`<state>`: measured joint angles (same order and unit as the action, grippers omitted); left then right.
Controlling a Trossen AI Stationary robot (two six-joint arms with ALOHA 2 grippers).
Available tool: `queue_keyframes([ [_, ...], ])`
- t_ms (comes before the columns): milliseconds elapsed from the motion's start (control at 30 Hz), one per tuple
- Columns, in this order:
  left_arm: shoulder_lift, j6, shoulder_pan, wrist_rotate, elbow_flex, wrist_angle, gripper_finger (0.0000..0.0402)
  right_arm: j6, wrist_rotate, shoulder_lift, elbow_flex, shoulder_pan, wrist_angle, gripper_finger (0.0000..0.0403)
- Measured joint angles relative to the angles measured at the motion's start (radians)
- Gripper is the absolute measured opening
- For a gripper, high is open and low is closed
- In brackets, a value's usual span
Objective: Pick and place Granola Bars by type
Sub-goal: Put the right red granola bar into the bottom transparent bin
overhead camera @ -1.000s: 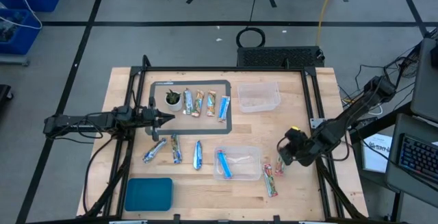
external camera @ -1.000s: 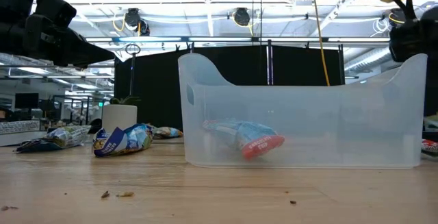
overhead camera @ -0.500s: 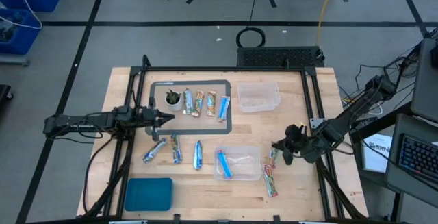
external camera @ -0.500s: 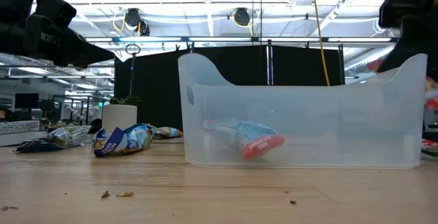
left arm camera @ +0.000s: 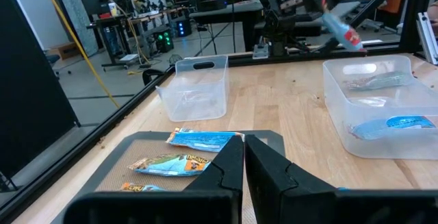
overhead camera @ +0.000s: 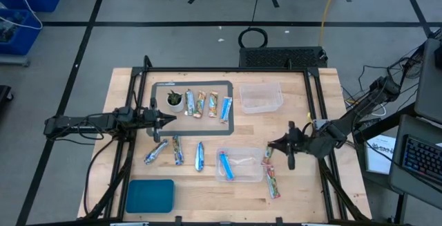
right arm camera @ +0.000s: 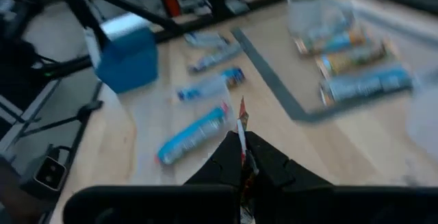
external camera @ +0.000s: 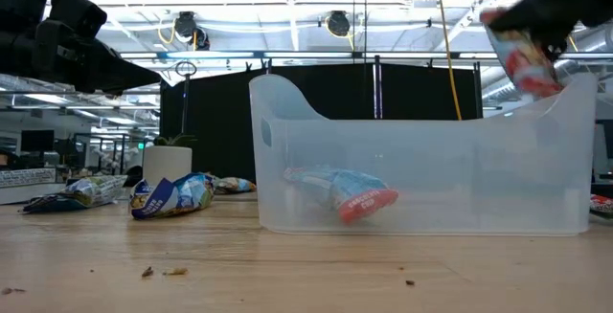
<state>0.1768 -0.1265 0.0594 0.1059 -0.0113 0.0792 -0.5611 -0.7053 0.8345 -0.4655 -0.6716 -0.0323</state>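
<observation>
Right claw: the right gripper (overhead camera: 271, 147), right of centre in the high view, is clamped on a red-and-silver shiny wrapped granola bar (overhead camera: 268, 155) that hangs from its tips beside the right wall of the near bin; in the low view that bar (external camera: 522, 56) shows at upper right, tilted, above the bin's rim.
Left claw: the left gripper (overhead camera: 170, 120), at centre left of the high view, is clenched on nothing and hovers at the lower edge of the grey mat.
Near bin: a clear plastic tub (overhead camera: 257, 174) with rounded corners at lower centre, a blue-and-white wrapped bar (overhead camera: 226, 165) lying inside.
Far bin: a second clear tub (overhead camera: 260, 108) at upper centre.
Mat: a grey-bordered flat sheet (overhead camera: 230, 126) with four shiny bars (overhead camera: 207, 104) in a row, orange-green and blue-white kinds.
Loose bars, left: three silvery-blue bars (overhead camera: 177, 151) on bare wood below the mat.
Loose bar, right: a red-and-green bar (overhead camera: 272, 182) on the wood below the right gripper.
Others: a small white cup with a green plant (overhead camera: 175, 101) on the mat; a teal rounded bin (overhead camera: 150, 195) at lower left; a light wooden table (overhead camera: 304, 101).
</observation>
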Motion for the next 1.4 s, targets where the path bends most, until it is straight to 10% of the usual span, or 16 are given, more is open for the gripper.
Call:
queue_keyframes([
  [867, 0.0, 0.0, 0.0, 0.0, 0.0, 0.0, 0.0024, 0.51, 0.171, 0.038, 0.214, 0.017, -0.716, 0.0002],
  [1400, 0.0, 0.0, 0.0, 0.0, 0.0, 0.0, 0.0024, 0.644, 0.449, 0.368, 0.038, 0.13, -0.913, 0.0002],
])
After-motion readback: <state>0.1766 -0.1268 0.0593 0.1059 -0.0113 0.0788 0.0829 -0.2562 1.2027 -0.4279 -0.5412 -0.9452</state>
